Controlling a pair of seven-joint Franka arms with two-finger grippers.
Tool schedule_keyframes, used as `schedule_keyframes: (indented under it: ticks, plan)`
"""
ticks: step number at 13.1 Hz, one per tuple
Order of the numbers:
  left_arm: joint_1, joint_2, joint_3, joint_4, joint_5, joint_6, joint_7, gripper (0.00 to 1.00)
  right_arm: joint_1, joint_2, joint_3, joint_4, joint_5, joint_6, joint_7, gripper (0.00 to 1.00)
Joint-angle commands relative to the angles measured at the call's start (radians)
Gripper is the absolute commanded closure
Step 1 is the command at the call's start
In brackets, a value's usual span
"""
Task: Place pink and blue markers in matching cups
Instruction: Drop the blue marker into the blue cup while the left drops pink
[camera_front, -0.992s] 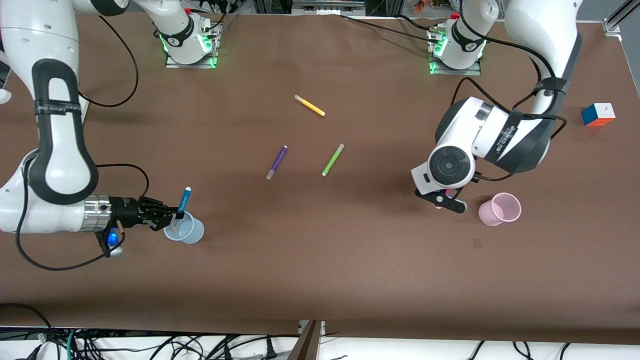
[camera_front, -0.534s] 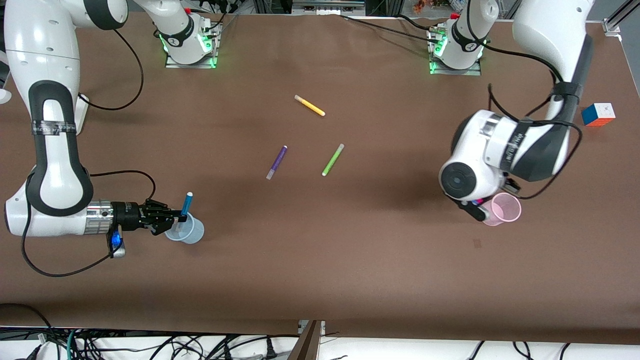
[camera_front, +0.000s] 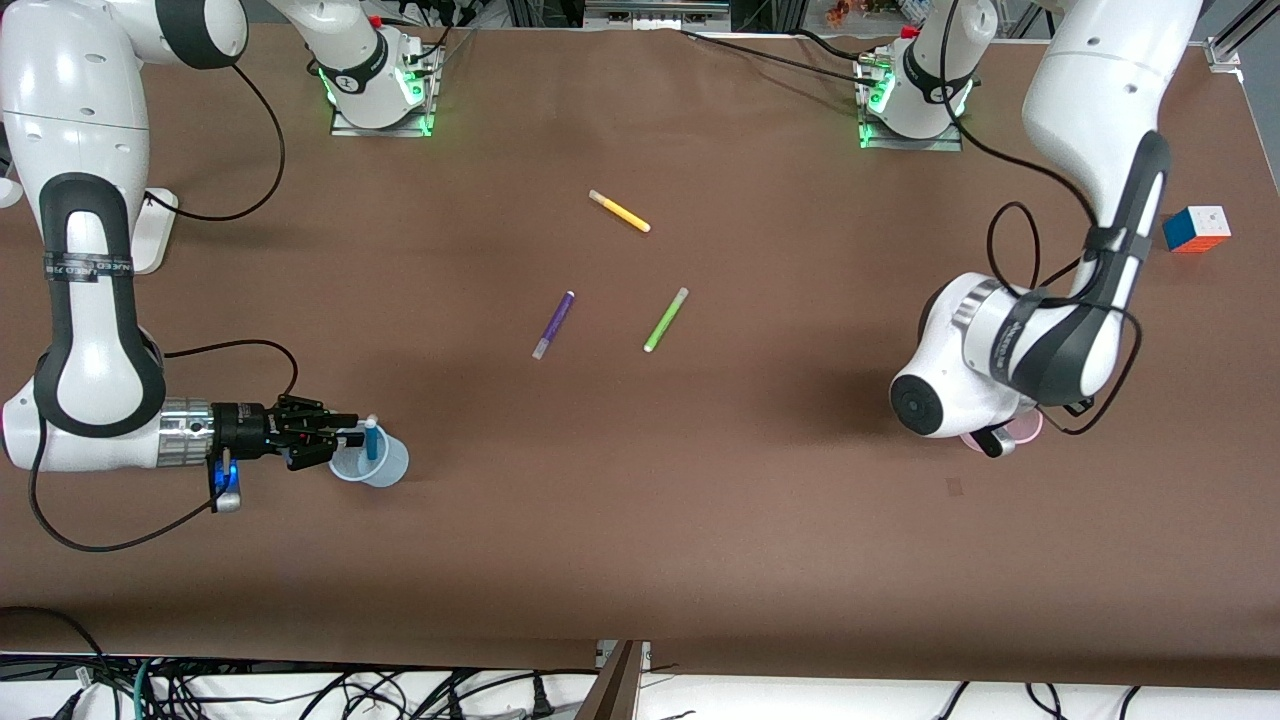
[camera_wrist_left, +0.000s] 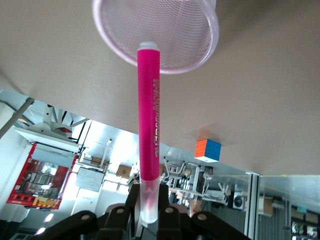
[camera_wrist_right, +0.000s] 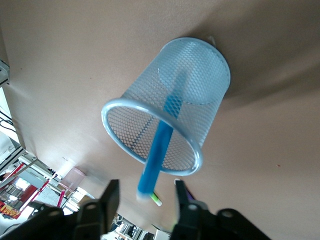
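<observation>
Looking down, you see the right gripper (camera_front: 345, 440) with jaws apart at nine o'clock of the pale blue mesh cup (camera_front: 378, 460) holding the bright blue felt marker (camera_front: 371, 438); the left gripper (camera_wrist_left: 149, 220) clamps the magenta-pink felt marker (camera_wrist_left: 149, 125) over the pale pink mesh cup (camera_wrist_left: 197, 30).

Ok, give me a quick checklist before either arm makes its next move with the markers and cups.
1. Blue marker in blue cup: ok, it stands inside.
2. Right gripper released: ok, fingers apart beside the blue cup's rim.
3. Pink marker gripped by left gripper: ok, shut on its cap end.
4. Pink marker lined up with pink cup: ok, tip at the mouth.
5. Pink marker inside the cup: not ok yet.
6. Pink cup upright: cannot tell, mostly hidden.
</observation>
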Motion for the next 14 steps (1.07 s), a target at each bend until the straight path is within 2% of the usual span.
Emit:
schedule_keyframes:
  ticks: [1,2,3,4,6,8,10,12,14]
  plan:
    - [-0.009,0.003,0.006,-0.003,0.031,-0.009,0.04,0.82,-0.014,-0.006,0.012,0.005,0.023,-0.016,-0.012,0.02]
    - [-0.006,0.007,0.005,0.001,0.031,-0.004,0.04,0.76,-0.012,-0.013,0.012,0.008,0.02,-0.024,-0.002,0.02]
    - [-0.004,0.009,0.006,0.003,0.033,0.008,0.036,0.29,-0.006,-0.029,0.006,0.023,0.005,-0.045,-0.004,0.02]
    - [-0.004,0.009,0.006,0.004,0.031,0.008,0.037,0.0,0.006,-0.056,0.003,0.035,-0.067,-0.055,0.001,0.02]
    - [-0.009,0.004,0.008,0.006,0.031,0.003,0.028,0.0,0.035,-0.154,0.013,0.035,-0.277,-0.053,-0.007,0.01]
    - [-0.001,-0.009,0.005,0.013,0.01,0.003,0.023,0.0,0.099,-0.257,0.015,0.034,-0.531,-0.056,-0.017,0.01]
    - [-0.004,-0.057,-0.001,0.015,-0.097,-0.003,-0.01,0.0,0.162,-0.354,0.015,0.034,-0.731,-0.099,-0.089,0.01]
    - [0.001,-0.104,0.0,0.033,-0.284,-0.001,-0.145,0.0,0.202,-0.441,0.015,0.034,-0.857,-0.177,-0.105,0.01]
    - [0.001,-0.132,0.002,0.088,-0.408,-0.003,-0.213,0.0,0.218,-0.512,0.015,0.034,-0.91,-0.249,-0.107,0.01]
